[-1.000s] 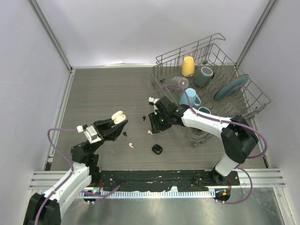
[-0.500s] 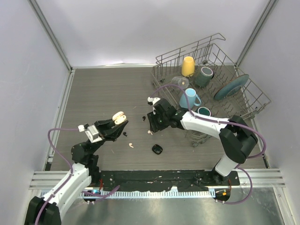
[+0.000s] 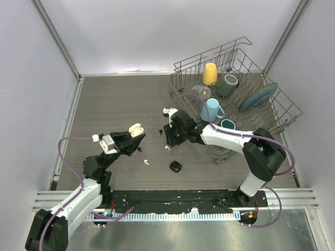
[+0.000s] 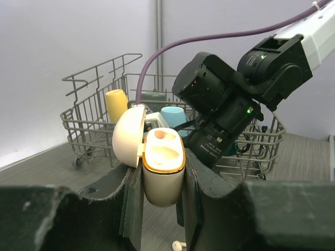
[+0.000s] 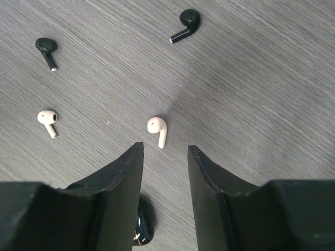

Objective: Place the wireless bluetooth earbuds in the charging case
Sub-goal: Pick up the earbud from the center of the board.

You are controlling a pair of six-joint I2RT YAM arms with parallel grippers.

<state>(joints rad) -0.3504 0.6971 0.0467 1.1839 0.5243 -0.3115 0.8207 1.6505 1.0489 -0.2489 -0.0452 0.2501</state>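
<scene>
Left gripper [image 4: 162,180] clamps the open cream case [image 4: 163,157]; right gripper [image 5: 165,149] stands parted, seemingly just above a white earbud [image 5: 157,128]

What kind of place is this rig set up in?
Likely a lab robot cell, not a home: plain white panel walls on metal framing posts, a wood-look table, and a dish rack with a yellow mug, apparently staged as props.
</scene>
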